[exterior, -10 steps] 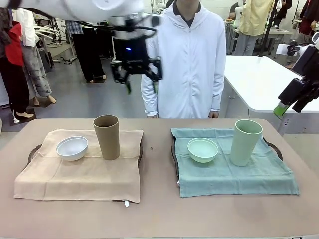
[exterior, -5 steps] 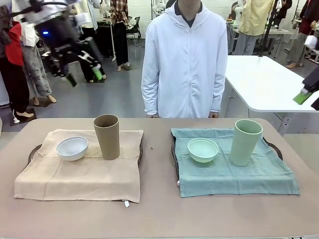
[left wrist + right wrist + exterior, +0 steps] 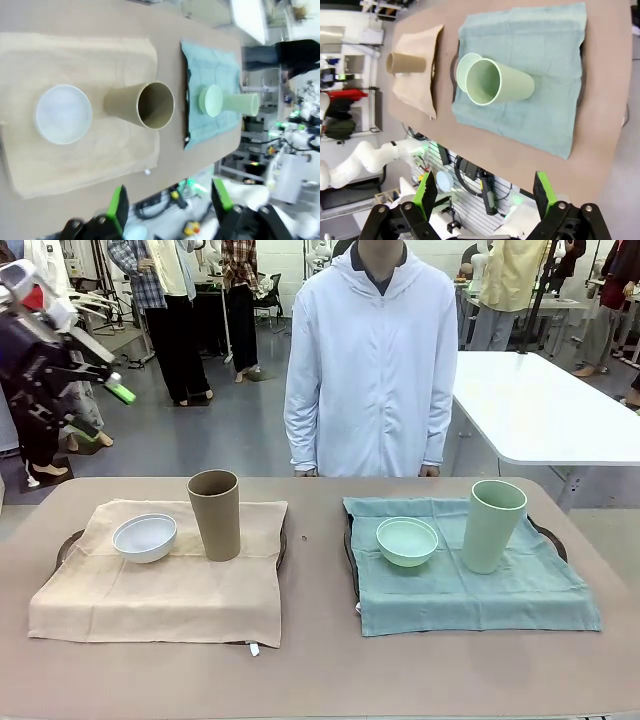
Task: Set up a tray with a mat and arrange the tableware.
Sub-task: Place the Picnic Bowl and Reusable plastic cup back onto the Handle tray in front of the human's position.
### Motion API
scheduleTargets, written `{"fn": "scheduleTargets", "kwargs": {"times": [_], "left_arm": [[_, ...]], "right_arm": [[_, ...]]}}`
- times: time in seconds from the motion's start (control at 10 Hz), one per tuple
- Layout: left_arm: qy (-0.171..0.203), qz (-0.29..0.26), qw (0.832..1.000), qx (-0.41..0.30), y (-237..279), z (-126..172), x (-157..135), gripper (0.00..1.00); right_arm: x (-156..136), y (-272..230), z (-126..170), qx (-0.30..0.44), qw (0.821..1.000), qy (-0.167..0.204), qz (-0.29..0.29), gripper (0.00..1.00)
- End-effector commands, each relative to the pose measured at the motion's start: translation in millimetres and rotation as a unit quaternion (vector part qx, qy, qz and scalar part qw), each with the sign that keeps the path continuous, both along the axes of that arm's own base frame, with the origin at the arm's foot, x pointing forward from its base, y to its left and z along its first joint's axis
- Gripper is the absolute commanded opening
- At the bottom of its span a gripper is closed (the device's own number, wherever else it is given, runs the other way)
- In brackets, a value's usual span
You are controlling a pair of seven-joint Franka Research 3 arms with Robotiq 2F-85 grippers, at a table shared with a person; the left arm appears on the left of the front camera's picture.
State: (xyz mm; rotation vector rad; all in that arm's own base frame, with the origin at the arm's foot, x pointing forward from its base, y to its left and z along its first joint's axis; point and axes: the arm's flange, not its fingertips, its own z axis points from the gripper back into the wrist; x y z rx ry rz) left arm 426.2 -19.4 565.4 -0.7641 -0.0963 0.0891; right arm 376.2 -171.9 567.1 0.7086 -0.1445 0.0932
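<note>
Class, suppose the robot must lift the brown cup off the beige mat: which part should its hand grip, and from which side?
Probably the upper wall of the brown cup, approached from above. It stands upright, has no handle, and its mouth is open. The white bowl sits close beside it, so a sideways approach looks more cramped.

From the front we look down at a slant across the surface [image 3: 320,680] toward the person [image 3: 370,360] beyond it. Our left wrist camera looks down from high above the brown cup [image 3: 140,105]; our right wrist camera does so above the green cup. Both wrist views share that cup.
</note>
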Motion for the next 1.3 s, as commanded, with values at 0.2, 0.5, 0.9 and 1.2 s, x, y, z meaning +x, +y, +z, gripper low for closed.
{"fn": "scheduleTargets", "kwargs": {"times": [0.2,0.5,0.9,1.2], "left_arm": [[-0.012,0.045,0.998,-0.037,45,-21,-32,0.87],[0.008,0.036,0.998,-0.044,43,-15,-12,0.87],[0.008,0.036,0.999,-0.038,41,-18,-14,0.87],[0.044,-0.040,0.995,-0.076,97,-38,2,0.87]], "right_arm": [[-15,-26,-26,0.054,0.998,0.016,0.034,1.00],[-13,-21,-15,0.038,0.999,0.015,0.004,1.00],[-16,-30,-26,0.052,0.998,0.037,0.013,1.00],[-26,-70,-81,0.116,0.986,0.116,-0.016,1.00]]}}
